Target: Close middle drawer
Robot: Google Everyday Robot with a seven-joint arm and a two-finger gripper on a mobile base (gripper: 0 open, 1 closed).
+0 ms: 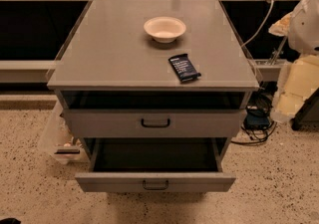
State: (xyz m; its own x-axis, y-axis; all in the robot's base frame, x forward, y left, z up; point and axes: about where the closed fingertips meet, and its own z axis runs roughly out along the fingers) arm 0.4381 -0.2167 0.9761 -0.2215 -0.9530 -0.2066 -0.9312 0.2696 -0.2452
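Surroundings, nearest first: speckled floor runs across the bottom of the frame. A clear plastic bin sits on it at lower left, tucked against the cabinet's side, and a tangle of dark cables lies at lower right. Higher up, the taller upper drawer stands slightly out, with a dark gap showing above its front. The cabinet top carries a dark snack packet near its front right edge and, farther back, a white bowl. A white cable drops along the upper right. The gripper hangs at the right edge of the frame at mid-height, pale and indistinct; it is spread fully open. The middle drawer lies low and centre, to the left of and below the gripper, well apart from it. It is pulled far out, with its low flat grey front facing the camera, a small dark loop handle at centre and its dark interior exposed behind.
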